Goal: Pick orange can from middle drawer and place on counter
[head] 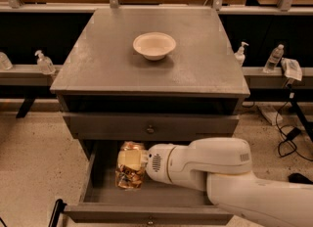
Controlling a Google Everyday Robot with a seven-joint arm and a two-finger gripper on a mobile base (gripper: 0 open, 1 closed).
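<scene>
The gripper [130, 161] reaches into the open middle drawer [122, 213], jaws seemingly pinched on the orange can [128, 178], which sits between them with its long axis about upright, while the counter [98, 59] lies above and beyond the jaws.
</scene>
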